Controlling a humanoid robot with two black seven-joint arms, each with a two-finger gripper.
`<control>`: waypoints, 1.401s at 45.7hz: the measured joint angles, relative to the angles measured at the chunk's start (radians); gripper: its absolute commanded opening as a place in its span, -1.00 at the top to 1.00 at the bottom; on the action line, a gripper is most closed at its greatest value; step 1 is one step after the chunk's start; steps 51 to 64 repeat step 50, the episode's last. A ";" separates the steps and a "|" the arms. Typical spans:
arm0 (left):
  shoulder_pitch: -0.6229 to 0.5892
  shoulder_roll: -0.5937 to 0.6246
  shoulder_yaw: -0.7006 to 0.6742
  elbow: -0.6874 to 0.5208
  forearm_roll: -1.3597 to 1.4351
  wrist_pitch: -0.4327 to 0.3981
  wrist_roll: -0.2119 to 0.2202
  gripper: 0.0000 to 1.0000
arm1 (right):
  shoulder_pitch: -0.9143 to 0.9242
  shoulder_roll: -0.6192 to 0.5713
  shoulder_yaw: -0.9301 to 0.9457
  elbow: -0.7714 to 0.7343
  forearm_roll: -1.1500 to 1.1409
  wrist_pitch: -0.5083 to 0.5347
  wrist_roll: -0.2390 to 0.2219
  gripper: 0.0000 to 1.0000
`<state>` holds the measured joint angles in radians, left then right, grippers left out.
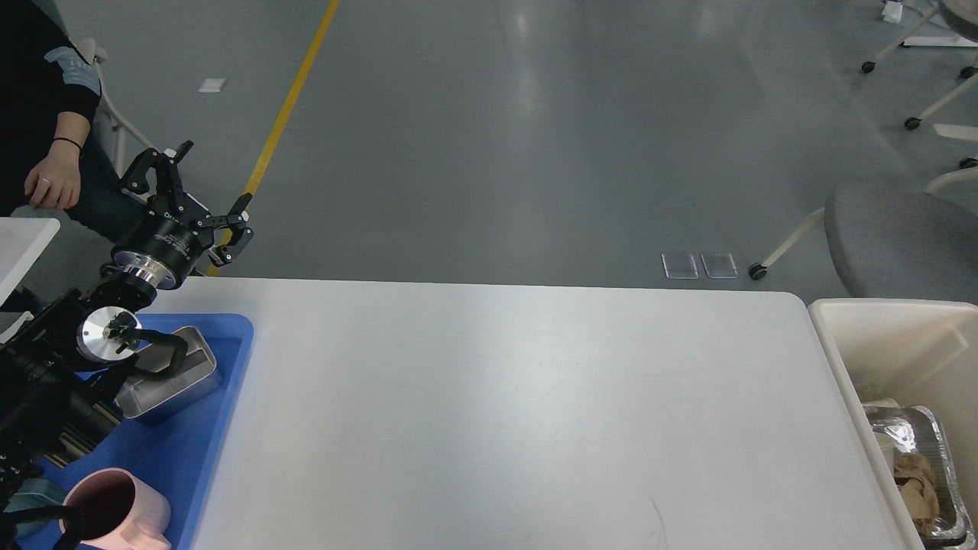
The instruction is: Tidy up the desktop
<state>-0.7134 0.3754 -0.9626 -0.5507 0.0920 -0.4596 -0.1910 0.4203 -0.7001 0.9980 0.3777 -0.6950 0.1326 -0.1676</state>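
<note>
The desktop (519,412) is a wide white tabletop with rounded corners, and its surface carries only a blue plastic tray (187,451) at its left end. My left gripper (205,177) is open and empty, held above the table's far left corner and pointing away toward the floor. My left arm crosses over the tray. In the tray lie a steel rectangular box (179,374) and a pink mug (114,508). My right gripper is out of view.
A beige bin (879,344) stands at the table's right edge, holding a foil tray (928,458) and crumpled brown paper (917,477). A grey chair (901,237) is behind it. A person (53,153) sits at far left.
</note>
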 measured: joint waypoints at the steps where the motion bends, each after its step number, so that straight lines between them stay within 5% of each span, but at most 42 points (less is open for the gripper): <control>1: 0.000 0.000 0.000 0.000 0.000 0.000 0.000 -0.94 | 0.025 -0.002 0.001 0.000 0.000 0.000 0.001 -1.00; 14: -0.025 0.012 -0.007 0.002 -0.002 -0.001 -0.001 -0.94 | 0.315 0.023 0.037 0.026 0.051 0.022 0.018 -1.00; 22: -0.035 0.012 -0.014 0.002 -0.002 -0.003 -0.001 -0.94 | 0.357 0.219 0.154 0.069 0.326 0.092 0.031 -1.00; 28: -0.032 0.005 -0.016 0.002 -0.008 -0.003 -0.002 -0.94 | 0.359 0.373 0.218 0.088 0.450 0.153 0.090 -1.00; 43: -0.024 -0.057 -0.019 0.013 -0.017 -0.001 -0.020 -0.94 | 0.330 0.735 0.405 0.095 0.500 0.221 0.134 -1.00; 64: -0.015 -0.080 -0.021 0.014 -0.018 -0.001 -0.036 -0.94 | 0.328 0.790 0.424 0.095 0.499 0.222 0.152 -1.00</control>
